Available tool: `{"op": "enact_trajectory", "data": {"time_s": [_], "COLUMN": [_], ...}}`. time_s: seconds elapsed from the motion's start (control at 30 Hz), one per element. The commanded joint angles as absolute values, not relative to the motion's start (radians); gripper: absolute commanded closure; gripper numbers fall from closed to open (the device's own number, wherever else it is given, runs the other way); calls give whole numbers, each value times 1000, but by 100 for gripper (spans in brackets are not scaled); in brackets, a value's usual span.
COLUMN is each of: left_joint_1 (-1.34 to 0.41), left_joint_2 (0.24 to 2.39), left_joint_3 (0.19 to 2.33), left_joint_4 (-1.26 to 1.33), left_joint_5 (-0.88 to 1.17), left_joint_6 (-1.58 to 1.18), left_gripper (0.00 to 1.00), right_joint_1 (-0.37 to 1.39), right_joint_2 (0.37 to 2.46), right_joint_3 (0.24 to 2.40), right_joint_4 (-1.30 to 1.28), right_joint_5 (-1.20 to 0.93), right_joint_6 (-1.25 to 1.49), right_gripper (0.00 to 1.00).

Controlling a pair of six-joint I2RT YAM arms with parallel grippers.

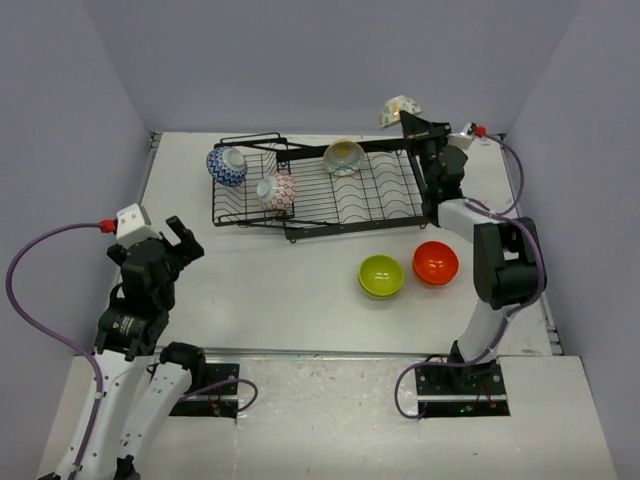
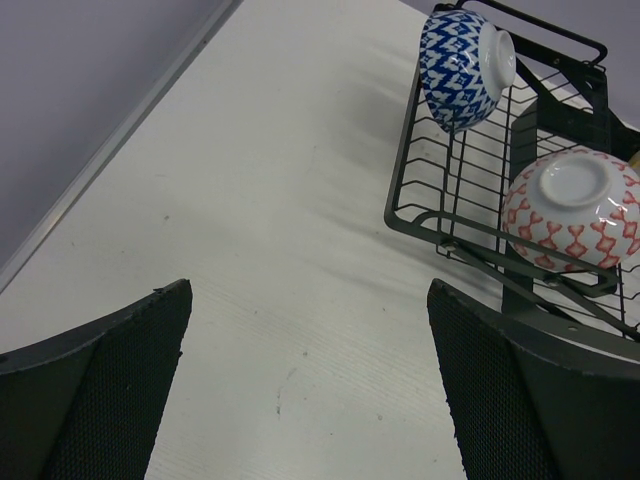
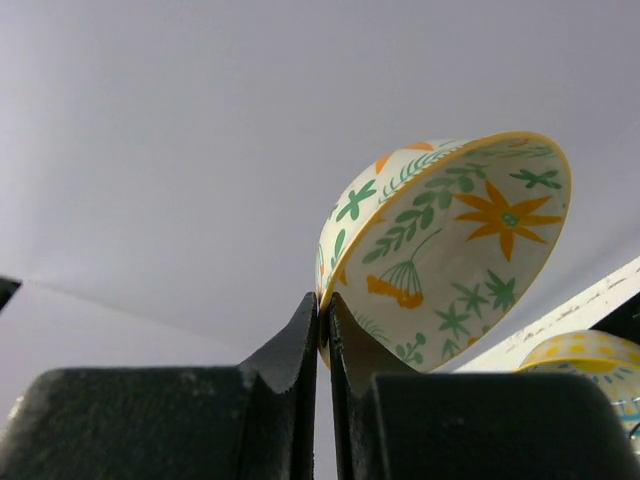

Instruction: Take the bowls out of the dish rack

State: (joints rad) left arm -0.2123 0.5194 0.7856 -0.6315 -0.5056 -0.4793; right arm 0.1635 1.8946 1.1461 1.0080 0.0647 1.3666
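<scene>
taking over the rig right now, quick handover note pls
Left gripper: open, empty, over the table left of the rack.
Right gripper: shut on the rim of a flowered bowl, held in the air by the rack's far right end.
Done: green bowl and orange bowl sit on the table.
Left: set down the flowered bowl, then unload the blue bowl, red-and-white bowl and yellow-centred bowl from the rack.

Your left gripper (image 2: 308,290), fingers spread, sits just outside the dish rack (image 2: 393,218); the blue-patterned bowl (image 2: 455,65) and red-and-white bowl (image 2: 570,215) stand inside, apparently tilted.
</scene>
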Motion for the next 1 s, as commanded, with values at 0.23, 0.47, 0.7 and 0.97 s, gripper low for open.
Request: {"op": "enact_trajectory", "data": {"time_s": [0.23, 0.47, 0.7, 0.97], "left_joint_1": [-189, -178, -178, -178], "left_joint_2": [477, 468, 443, 449], "left_joint_3": [808, 808, 810, 811], "left_joint_4": [-611, -617, -630, -644], "left_joint_5": [-517, -528, -574, -597], "left_joint_6": [-474, -477, -492, -505], "left_gripper": [0, 0, 0, 0], "right_joint_1": [285, 521, 926, 1190], "right_joint_2": [1329, 1042, 1176, 1546], "right_joint_3": [950, 1055, 1254, 1543], "right_joint_4": [698, 105, -432, -825], "right_joint_5": [-23, 38, 380, 586], "right_joint_6": [797, 418, 256, 253], "right_gripper": [100, 100, 100, 100]}}
